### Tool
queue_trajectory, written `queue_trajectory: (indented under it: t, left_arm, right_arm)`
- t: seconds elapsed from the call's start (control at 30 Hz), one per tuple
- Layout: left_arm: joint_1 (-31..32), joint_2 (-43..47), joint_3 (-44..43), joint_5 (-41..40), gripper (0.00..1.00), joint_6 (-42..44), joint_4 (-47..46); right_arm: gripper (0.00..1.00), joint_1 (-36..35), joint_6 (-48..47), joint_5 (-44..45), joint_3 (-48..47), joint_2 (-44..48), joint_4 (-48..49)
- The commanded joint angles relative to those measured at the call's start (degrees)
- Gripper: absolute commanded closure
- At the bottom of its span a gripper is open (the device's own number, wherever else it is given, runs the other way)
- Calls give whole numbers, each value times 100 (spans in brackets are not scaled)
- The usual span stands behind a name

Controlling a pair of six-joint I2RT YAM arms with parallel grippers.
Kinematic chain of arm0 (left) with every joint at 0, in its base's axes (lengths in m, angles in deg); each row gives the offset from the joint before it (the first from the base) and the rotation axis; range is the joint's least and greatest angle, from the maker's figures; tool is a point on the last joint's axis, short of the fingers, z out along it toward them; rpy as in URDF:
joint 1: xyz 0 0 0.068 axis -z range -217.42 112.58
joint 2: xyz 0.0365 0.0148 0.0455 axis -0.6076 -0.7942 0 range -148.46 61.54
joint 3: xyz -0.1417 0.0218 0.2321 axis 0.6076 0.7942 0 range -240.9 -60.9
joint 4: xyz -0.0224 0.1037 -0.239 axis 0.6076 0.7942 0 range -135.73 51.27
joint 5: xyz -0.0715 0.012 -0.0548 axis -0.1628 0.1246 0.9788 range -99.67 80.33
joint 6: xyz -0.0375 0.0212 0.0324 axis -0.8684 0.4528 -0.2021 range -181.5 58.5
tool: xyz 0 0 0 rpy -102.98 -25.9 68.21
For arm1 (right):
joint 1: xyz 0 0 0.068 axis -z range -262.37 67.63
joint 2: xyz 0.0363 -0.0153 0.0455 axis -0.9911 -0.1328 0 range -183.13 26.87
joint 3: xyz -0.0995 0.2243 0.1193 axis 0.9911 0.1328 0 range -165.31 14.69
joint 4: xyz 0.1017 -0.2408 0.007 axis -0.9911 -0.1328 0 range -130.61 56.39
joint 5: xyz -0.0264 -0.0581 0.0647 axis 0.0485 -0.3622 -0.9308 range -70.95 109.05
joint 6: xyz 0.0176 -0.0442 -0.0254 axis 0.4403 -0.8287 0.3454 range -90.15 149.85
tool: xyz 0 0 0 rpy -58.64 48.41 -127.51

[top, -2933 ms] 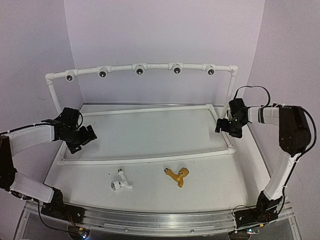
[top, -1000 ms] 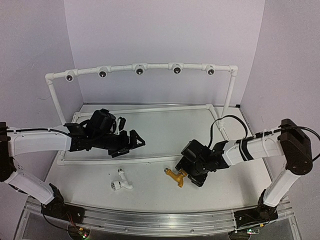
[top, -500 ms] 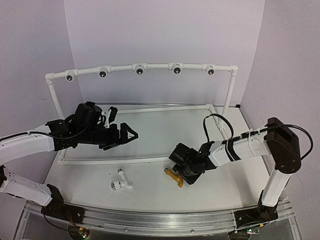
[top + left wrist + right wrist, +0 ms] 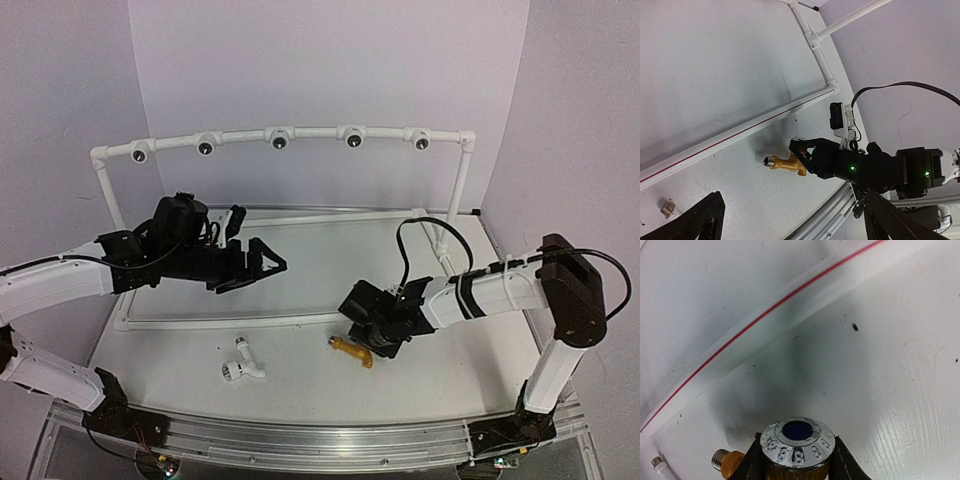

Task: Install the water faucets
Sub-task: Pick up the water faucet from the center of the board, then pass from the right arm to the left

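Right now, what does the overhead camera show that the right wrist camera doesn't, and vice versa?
Only overhead: the left gripper, open above the table, and the raised pipe rail with five sockets. Only the right wrist: the chrome cap with a blue centre on the yellow faucet, and a red line along the low pipe. Both: that faucet between the right gripper's fingers.

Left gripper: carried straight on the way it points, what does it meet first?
Likely the white table around the frame's near pipe, short of the yellow tap in the right gripper; depth is unclear.
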Motion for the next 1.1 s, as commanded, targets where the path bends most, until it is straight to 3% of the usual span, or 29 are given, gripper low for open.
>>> queue_trajectory:
  t: [0.0,0.2,0.4,0.73,1.07]
  left_arm:
    - [2,-215,-110,442,1,-134,-993]
    - [11,-1033,-407,996,1,-449,-1659]
    - [198,-1365,-610,1474,3,-316,-2798]
    - [621,-1638,-885,1939,6,129,-2892]
    - [731,-1577,-746,1680,36,80,-2884]
  right_arm:
    - [100,-22,-1900,464,-349,937,1]
    - [100,-9,-3778,598,-172,2010,296]
    - [100,218,-4806,-172,-542,2598,368]
    - [100,416,-4868,-646,-1109,2512,387]
    - [100,491,-4836,-854,-1372,2298,414]
